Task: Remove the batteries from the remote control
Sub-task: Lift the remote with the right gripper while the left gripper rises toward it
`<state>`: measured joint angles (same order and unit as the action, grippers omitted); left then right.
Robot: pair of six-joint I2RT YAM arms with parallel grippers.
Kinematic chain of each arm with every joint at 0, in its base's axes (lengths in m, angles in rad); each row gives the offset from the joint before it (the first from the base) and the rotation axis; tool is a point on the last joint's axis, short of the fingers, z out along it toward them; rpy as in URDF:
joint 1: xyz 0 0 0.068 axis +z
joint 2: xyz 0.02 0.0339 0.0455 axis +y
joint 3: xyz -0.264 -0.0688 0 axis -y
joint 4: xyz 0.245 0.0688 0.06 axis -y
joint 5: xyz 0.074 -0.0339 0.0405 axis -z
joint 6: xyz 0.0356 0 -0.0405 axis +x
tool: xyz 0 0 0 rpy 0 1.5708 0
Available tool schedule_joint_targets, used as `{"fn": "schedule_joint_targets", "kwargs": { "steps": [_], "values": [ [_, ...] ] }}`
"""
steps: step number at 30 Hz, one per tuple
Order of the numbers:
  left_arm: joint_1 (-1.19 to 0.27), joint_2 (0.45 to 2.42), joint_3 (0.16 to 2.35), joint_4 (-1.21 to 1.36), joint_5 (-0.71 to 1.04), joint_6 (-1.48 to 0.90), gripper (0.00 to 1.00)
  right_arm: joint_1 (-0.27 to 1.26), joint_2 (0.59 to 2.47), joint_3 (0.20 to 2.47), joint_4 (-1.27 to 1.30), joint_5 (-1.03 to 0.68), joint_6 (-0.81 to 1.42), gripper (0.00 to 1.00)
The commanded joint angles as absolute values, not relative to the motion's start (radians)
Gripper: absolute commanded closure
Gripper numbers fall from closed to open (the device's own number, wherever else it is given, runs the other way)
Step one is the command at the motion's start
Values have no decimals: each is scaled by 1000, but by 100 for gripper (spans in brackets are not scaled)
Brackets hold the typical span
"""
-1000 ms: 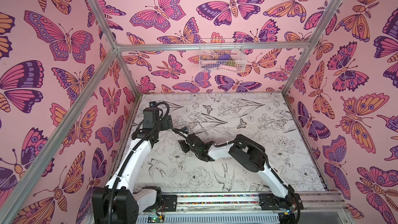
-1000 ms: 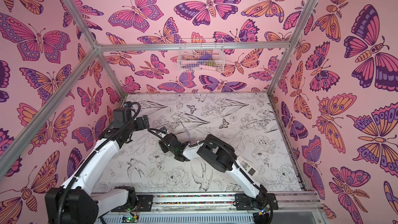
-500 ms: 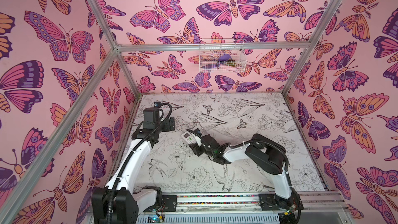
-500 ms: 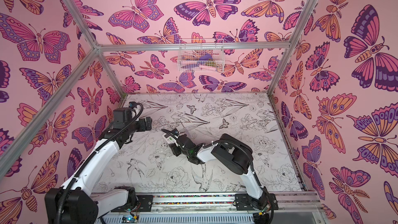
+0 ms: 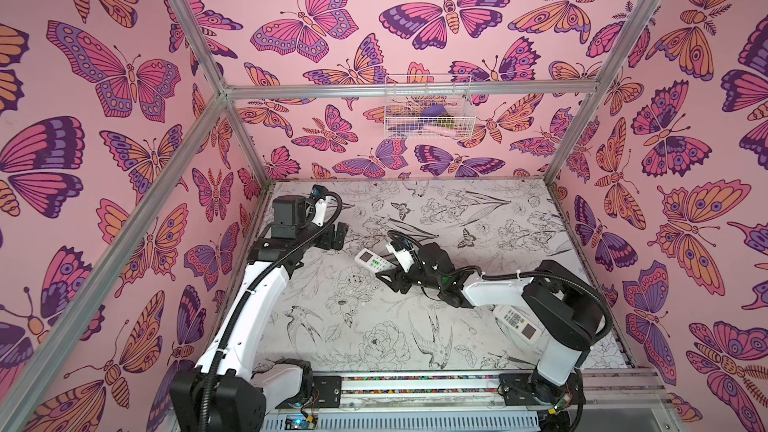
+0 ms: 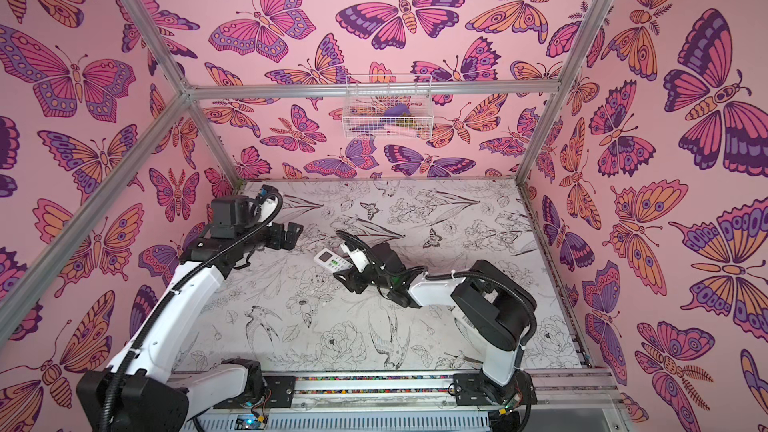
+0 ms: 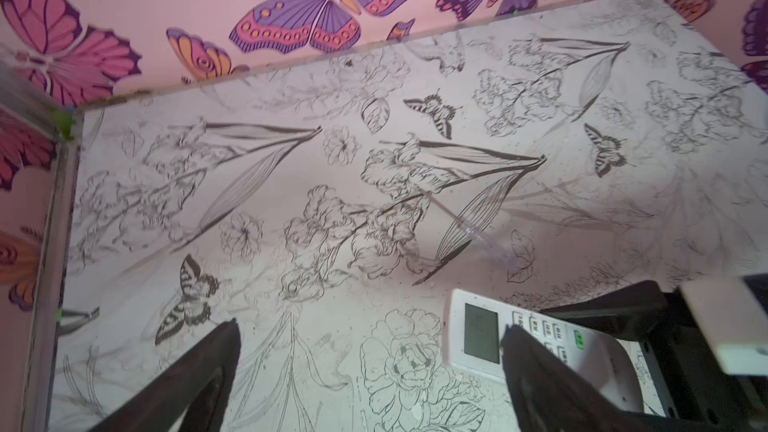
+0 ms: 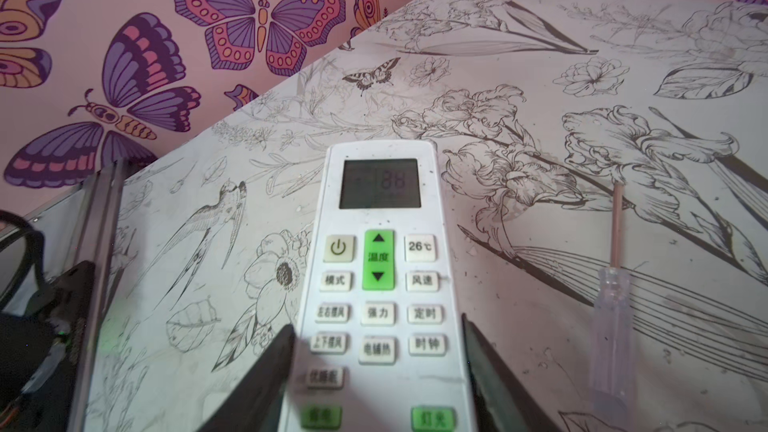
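- The right end effector [image 8: 376,338] is pinching the remote control [image 8: 378,218]. Its two dark fingers [image 8: 274,367] press on the long edges of the lower, button part.
- The remote control [image 5: 371,260] shows its face with the grey display and the white and green buttons. The back side is hidden, so the batteries cannot be seen.
- I cannot tell whether the display end of the remote control rests on the counter [image 5: 478,209] or is a little above it.
- The left end effector [image 7: 370,328] is spread wide and holds nothing. In both top views it [image 6: 291,236] hangs near the display end of the remote control [image 6: 330,260], on its left, apart from it.
- A screwdriver [image 8: 613,284] with a clear handle and a thin shaft lies flat on the counter near the remote control, not touching it. It also shows in the left wrist view [image 7: 469,226].
- A second remote [image 5: 517,322], also white, lies face up well apart from the remote control, on the near right of it, partly under the right arm.
- A white wire basket [image 5: 390,126] hangs on the back wall, far beyond the remote control.
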<state>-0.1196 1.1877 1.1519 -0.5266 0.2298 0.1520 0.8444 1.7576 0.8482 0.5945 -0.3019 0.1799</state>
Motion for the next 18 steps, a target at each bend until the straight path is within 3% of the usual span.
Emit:
{"fn": "schedule_joint_targets", "kwargs": {
  "steps": [1, 7, 15, 18],
  "values": [
    [-148, 1214, 1221, -629, 353, 325, 1, 803, 1674, 823, 552, -442, 155, 70],
    [-166, 1262, 1364, -786, 496, 625, 1, 684, 1531, 787, 474, -603, 150, 69],
    [-174, 1334, 1526, -897, 817, 1028, 1, 539, 1350, 795, 310, -755, 122, 69],
    [-180, 1334, 1546, -898, 930, 1231, 1, 471, 1304, 774, 363, -813, 200, 69]
  ]
}}
